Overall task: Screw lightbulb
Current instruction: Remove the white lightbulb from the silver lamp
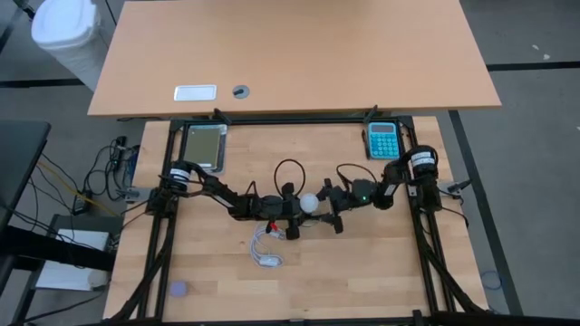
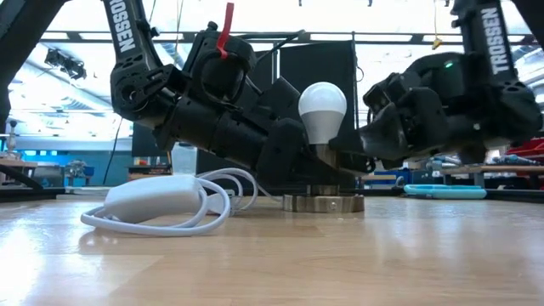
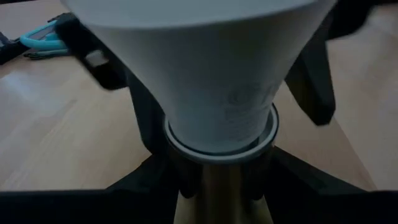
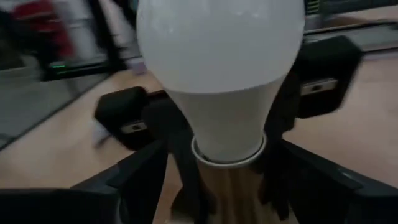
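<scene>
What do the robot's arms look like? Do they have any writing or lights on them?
Both arms are black and chunky, built from rounded joints. White TROSSEN lettering runs along the upper links. Each arm has a white band near its base. The left arm carries a red tag, and a thin black cable loops above it. A small green light glows on the right arm.

One lightbulb (image 2: 322,109), one socket disc (image 2: 323,202), one white cable (image 2: 161,208), two pincers.
</scene>
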